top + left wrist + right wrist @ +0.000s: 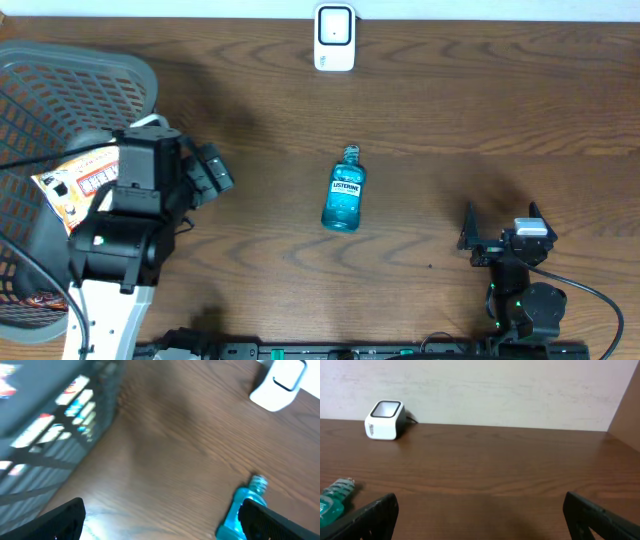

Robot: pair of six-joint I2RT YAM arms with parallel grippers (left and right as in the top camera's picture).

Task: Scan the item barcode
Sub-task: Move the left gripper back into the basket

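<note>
1. One grey mesh basket (95,65) sits at 9 o'clock on the wooden table (480,110) in the overhead view. In it lies a flat orange-and-white printed packet (75,180), partly under the arm. A second colourful item shows at the basket's 6 o'clock edge, too hidden to identify.
2. The mouthwash bottle (344,192), holding blue liquid, lies flat on the wood at table centre with its label up. It is clear of the basket and both arms.
3. The bottle's long axis runs almost 12-to-6. The cap is toward 12, leaning a touch toward 1, and the base is toward 6.
4. The white scanner (334,37) stands at 12 o'clock by the far edge, well apart from the bottle. The cap points roughly its way.
5. The left arm's bulk hangs over the basket's 3 o'clock rim, wrist turned toward 3.
6. The left gripper (212,170) sits between basket and bottle, claw spread wide, nothing between the fingers. In its wrist view the bottle's neck shows at lower right, one finger overlapping its body. The overhead view shows the two apart.
7. The right arm is low at 5 o'clock near the front edge, aimed toward 12.
8. The right gripper (500,225) has its claw spread wide, holding nothing. Its wrist view looks level across the table, with the scanner far left and the bottle cap at the lower-left edge.
</note>
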